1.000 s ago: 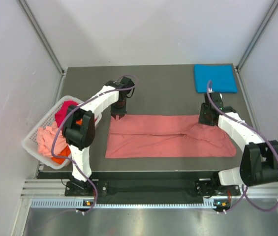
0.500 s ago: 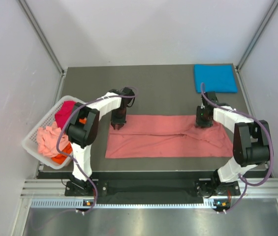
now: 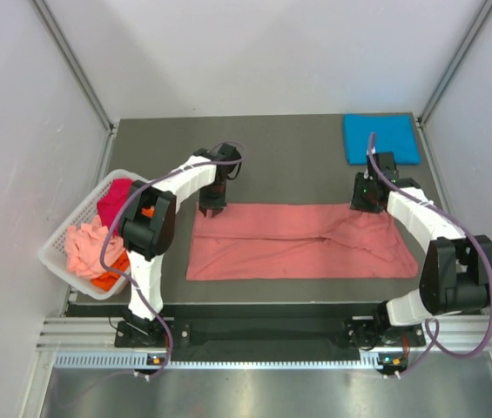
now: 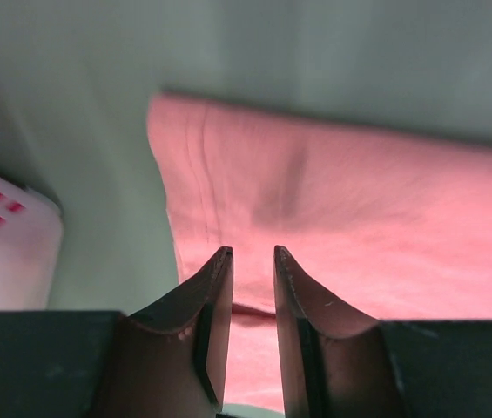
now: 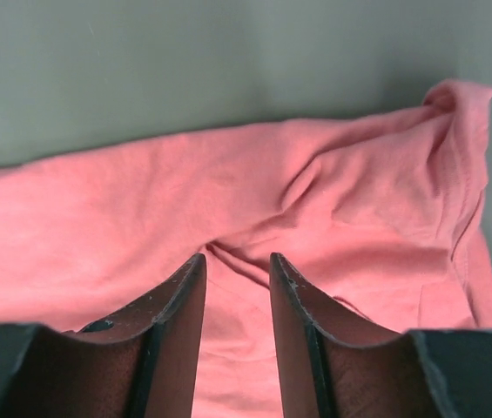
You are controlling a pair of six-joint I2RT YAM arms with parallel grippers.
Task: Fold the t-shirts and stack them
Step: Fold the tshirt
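A salmon-pink t-shirt (image 3: 298, 244) lies folded into a long strip across the middle of the table, with creases at its right end. My left gripper (image 3: 210, 210) hovers over the strip's far left corner. In the left wrist view the left gripper (image 4: 250, 252) is open by a narrow gap, with nothing in it and the pink cloth (image 4: 359, 218) lying flat beneath. My right gripper (image 3: 366, 206) hangs over the far right part. Seen from its wrist, the right gripper (image 5: 235, 259) is open too, above a wrinkle in the shirt (image 5: 141, 218). A folded bright blue t-shirt (image 3: 381, 138) lies at the far right corner.
A white slatted basket (image 3: 54, 259) sits tilted at the table's left edge, and its corner (image 4: 2, 252) shows in the left wrist view. It holds a magenta shirt (image 3: 115, 198), a pale pink one (image 3: 80, 244) and an orange one (image 3: 111, 277). Walls close in the table on three sides.
The left gripper has come down lower over the pink shirt's far edge, and the right one has shifted slightly at the same height. The shirt's right end lies slightly straighter than a second ago.
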